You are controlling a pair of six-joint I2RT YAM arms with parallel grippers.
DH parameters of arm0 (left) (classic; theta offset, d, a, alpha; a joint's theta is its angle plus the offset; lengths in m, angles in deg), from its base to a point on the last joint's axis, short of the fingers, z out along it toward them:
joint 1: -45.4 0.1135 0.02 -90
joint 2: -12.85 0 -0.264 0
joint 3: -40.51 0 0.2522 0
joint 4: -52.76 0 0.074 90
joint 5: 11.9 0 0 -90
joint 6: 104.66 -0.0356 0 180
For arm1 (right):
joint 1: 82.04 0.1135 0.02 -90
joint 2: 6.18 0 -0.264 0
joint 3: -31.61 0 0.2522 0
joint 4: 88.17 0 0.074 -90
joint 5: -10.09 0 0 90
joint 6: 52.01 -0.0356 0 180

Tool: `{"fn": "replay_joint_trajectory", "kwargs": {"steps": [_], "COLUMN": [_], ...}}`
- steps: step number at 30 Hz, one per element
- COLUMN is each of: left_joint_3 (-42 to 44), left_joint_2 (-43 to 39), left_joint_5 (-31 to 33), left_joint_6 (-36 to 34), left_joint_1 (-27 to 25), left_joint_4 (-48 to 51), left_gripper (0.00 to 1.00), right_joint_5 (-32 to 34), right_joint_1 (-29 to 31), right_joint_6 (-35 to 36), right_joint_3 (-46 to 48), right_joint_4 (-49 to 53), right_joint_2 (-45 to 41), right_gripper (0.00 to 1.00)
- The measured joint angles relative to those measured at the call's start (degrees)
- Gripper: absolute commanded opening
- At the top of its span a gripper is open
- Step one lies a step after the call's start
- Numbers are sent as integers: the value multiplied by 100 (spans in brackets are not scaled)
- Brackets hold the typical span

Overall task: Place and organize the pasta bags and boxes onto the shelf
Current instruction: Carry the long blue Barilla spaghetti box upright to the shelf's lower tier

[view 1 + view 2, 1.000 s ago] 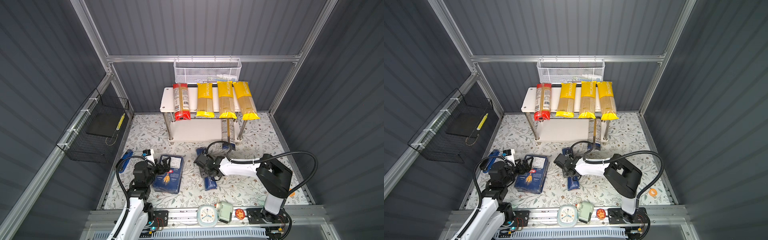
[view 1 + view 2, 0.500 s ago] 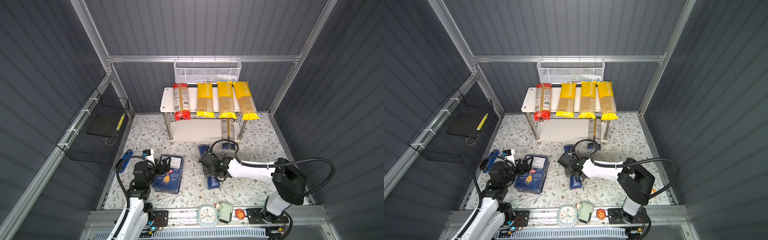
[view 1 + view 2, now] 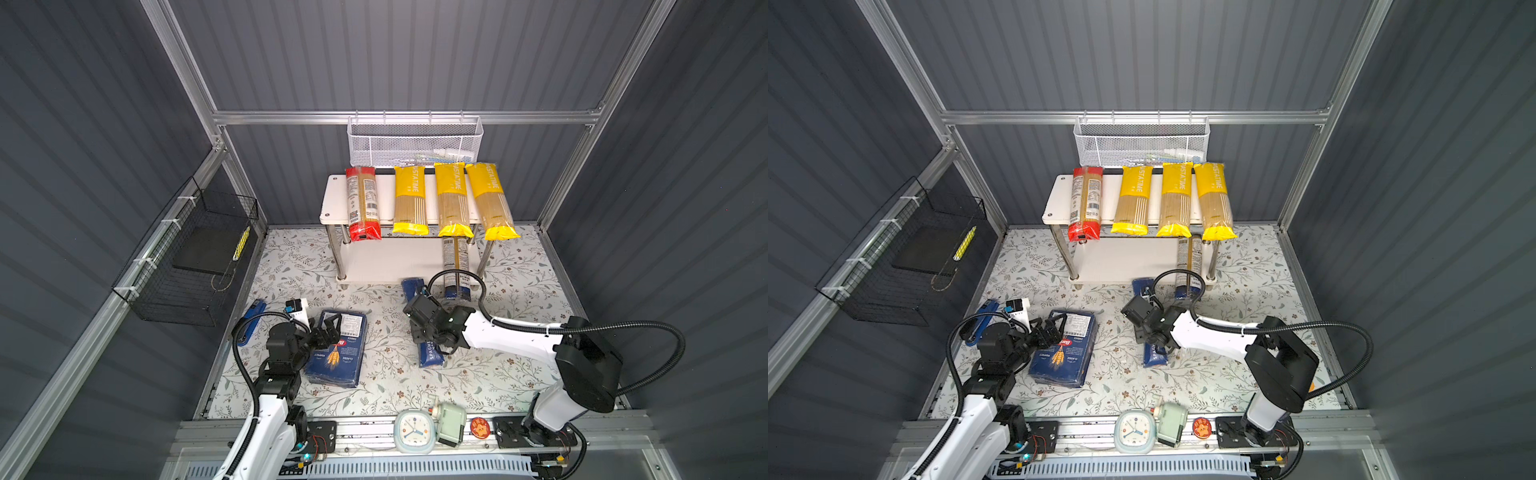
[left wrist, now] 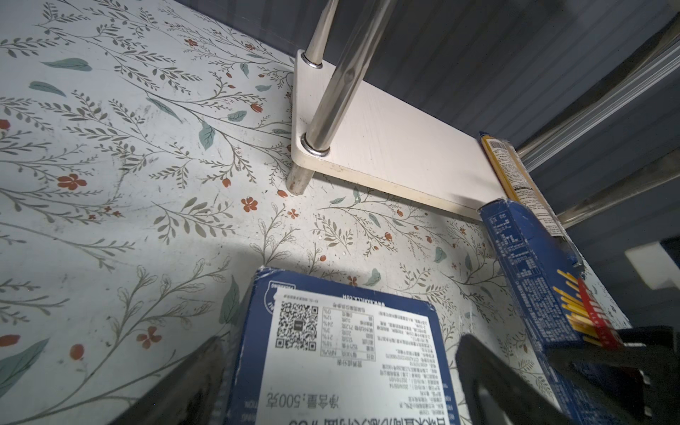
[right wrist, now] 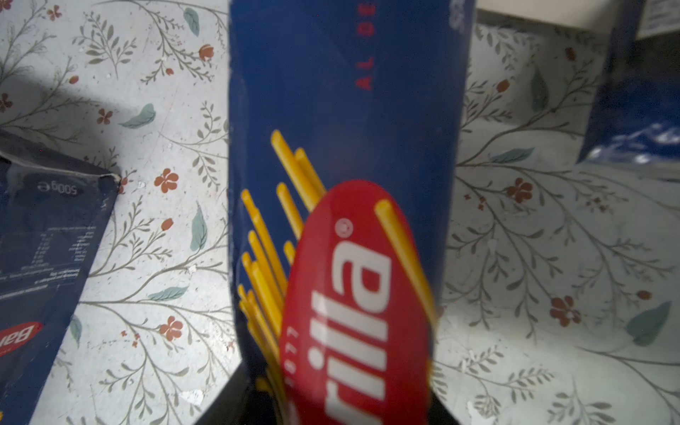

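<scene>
Right pincer [image 3: 432,334] clamps the narrow spaghetti box [image 3: 430,356] mid-length. The box's long axis points at the nearby shelf [image 3: 334,199].

Right hand [image 3: 1149,332] on the narrow blue box [image 3: 1155,356], left hand [image 3: 1054,327] at the wide box [image 3: 1064,358]

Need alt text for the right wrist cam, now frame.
A long dark blue Barilla spaghetti box fills the centre, running away from the camera, its middle gripped by the right tool. A floral mat shows on either side, with a corner of a second blue box nearby.
</scene>
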Motion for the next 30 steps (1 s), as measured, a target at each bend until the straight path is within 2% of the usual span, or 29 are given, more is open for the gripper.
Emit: {"fn": "replay_joint_trajectory", "kwargs": {"steps": [15,30], "left_joint_3": [0,0], "left_joint_2": [0,35], "left_joint_5": [0,0], "left_joint_6": [0,0], "left_joint_1": [0,0], "left_joint_4": [0,0], "left_gripper": [99,99], "right_joint_5": [-44,-107], "right_joint_1": [-992,-1554], "right_joint_6": [461,732], "right_joint_3": [-264,-1086], "right_joint_4": [-479,-852], "right_joint_2": [22,804], "right_gripper": [43,43]}}
